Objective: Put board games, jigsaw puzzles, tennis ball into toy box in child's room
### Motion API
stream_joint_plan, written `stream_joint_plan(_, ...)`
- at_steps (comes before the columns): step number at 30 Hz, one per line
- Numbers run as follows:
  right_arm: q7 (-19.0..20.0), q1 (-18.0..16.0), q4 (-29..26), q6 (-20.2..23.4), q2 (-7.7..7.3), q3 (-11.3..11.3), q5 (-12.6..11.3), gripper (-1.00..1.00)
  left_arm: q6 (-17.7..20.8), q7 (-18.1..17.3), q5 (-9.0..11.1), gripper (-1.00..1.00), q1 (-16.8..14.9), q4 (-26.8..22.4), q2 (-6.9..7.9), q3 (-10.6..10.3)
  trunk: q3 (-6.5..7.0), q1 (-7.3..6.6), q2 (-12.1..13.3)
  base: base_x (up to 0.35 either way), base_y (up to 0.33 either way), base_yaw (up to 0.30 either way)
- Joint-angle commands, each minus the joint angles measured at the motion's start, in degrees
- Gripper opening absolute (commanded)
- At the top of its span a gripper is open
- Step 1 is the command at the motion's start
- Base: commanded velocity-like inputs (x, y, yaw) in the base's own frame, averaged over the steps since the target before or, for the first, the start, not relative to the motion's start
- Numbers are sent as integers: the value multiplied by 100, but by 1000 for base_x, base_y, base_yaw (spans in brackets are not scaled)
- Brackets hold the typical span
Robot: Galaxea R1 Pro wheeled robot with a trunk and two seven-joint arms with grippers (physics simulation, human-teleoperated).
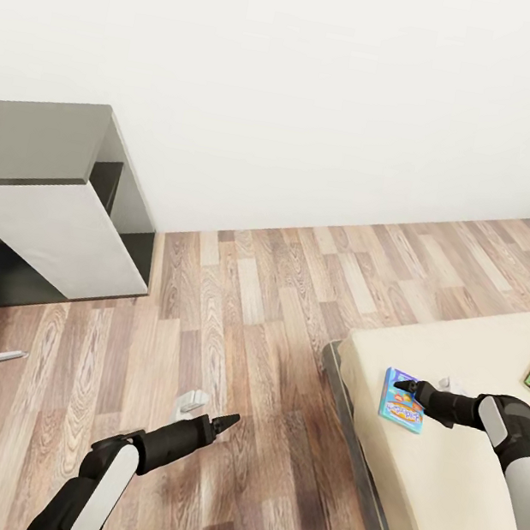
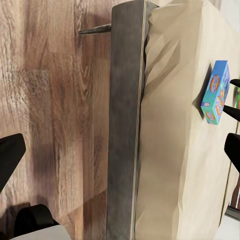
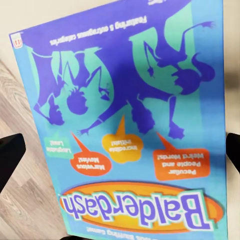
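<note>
Slippage worries us: our right gripper [image 1: 408, 385] hovers spread over the blue board game [image 1: 403, 401] on the bed [image 1: 433, 495]; an off-centre pinch could tip it. Our left gripper [image 1: 224, 422] hangs open above the floor [image 1: 277, 293].

light: bright, even, diffuse; source cannot be told | shadows: soft, faint, under the desk [image 1: 59, 203] and beside the bed [image 2: 125, 125] frame | glare: white wall [image 1: 330, 94] nearly washed out | blur: game box [image 3: 125, 125] print slightly soft, perhaps from closeness | edges: mild wide-angle stretch
</note>
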Motion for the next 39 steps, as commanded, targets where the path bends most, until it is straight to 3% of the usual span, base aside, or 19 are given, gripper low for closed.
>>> stream_joint_plan(1,21,-3,-3,34,2,-33,18,100,37,-2,23,100,-2,-4,-2,7,-3,0,-2,0,0,14)
stream_joint_plan(21,28,1,-3,34,1,-34,18,100,37,1,23,100,-2,-4,-1,7,-3,0,-2,0,0,12)
stream_joint_plan(39,29,0,-3,34,2,-34,18,100,37,1,23,100,-2,-4,-2,7,19,0,-2,0,0,136)
